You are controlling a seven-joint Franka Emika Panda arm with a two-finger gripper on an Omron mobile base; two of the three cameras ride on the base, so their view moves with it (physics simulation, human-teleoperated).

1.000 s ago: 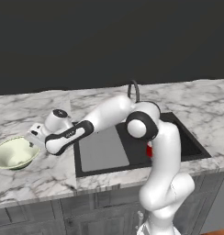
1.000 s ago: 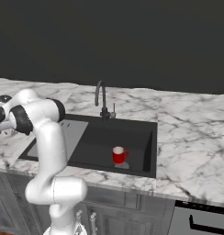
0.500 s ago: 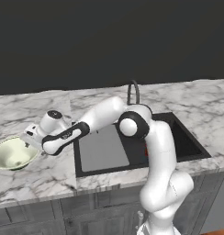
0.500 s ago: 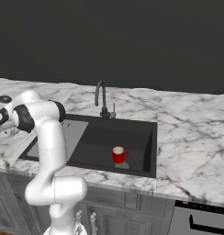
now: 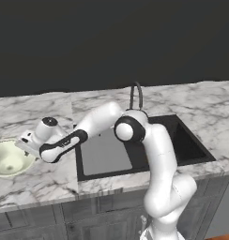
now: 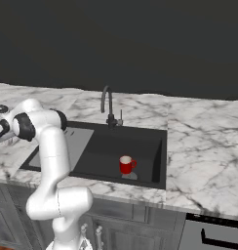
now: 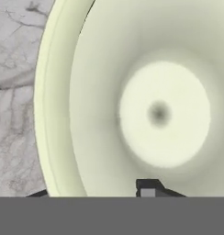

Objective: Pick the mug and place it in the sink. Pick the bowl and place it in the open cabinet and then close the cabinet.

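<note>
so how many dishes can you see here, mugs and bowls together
2. The red mug stands in the black sink basin. The pale bowl sits on the marble counter left of the sink, under the gripper. Others may lie outside these views.

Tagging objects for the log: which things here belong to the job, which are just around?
Job: bowl at the hand, red mug already in the sink.
Just around: faucet, marble counter, lower cabinet fronts.

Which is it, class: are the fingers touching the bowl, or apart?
Cannot tell. In the hand view the fingers straddle the bowl rim, but neither contact nor gap shows plainly.
</note>
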